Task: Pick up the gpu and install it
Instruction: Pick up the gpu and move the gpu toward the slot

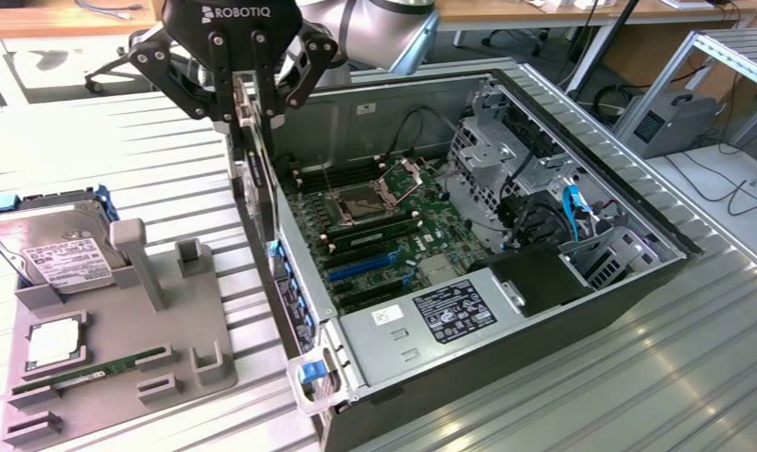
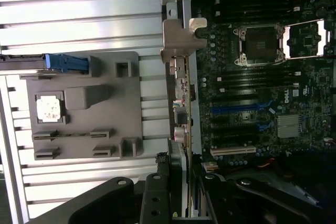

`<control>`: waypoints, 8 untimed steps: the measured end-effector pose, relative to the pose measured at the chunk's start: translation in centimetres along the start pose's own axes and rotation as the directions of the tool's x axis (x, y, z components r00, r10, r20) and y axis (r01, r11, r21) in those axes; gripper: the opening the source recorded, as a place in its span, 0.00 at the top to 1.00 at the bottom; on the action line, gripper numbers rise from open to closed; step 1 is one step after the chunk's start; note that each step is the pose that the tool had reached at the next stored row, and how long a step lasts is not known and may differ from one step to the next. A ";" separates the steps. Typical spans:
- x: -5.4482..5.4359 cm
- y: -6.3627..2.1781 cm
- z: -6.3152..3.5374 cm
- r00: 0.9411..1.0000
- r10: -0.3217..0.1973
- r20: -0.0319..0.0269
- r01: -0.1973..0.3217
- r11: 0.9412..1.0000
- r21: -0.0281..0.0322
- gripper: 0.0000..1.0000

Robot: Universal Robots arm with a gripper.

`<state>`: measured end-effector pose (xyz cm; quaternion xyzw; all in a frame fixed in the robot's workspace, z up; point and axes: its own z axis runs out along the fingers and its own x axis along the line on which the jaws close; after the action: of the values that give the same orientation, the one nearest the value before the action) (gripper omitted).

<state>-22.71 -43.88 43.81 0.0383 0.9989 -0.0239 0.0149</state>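
Observation:
The gpu [image 1: 261, 221] is a thin dark card hanging on edge from my gripper [image 1: 244, 111], whose fingers are shut on its upper end. It hangs over the open computer case's wall [image 1: 306, 325] on the exterior view's left, between the grey fixture and the motherboard [image 1: 378, 235]. In the wrist view the gpu [image 2: 180, 95] is seen edge-on, with its silver bracket [image 2: 178, 38] at the far end. It sits just beside the motherboard [image 2: 262, 87] and its blue expansion slots [image 2: 236, 107]. My gripper [image 2: 178, 179] clamps the near end.
A grey fixture [image 1: 165, 348] lies at the exterior view's left. It holds a hard drive [image 1: 52, 250], a processor chip [image 1: 55, 344] and a green memory stick [image 1: 89, 374]. Inside the case are a drive cage [image 1: 491, 151], cables [image 1: 567, 212] and a power supply [image 1: 460, 311].

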 end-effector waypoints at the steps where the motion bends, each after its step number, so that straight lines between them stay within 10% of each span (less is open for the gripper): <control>1: -0.1 0.01 0.00 1.000 0.000 0.000 0.000 1.000 0.000 0.73; 8: -0.3 0.03 0.01 1.000 0.000 0.000 0.000 1.000 0.001 0.73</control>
<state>-22.43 -43.86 43.81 0.0382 0.9989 -0.0245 0.0149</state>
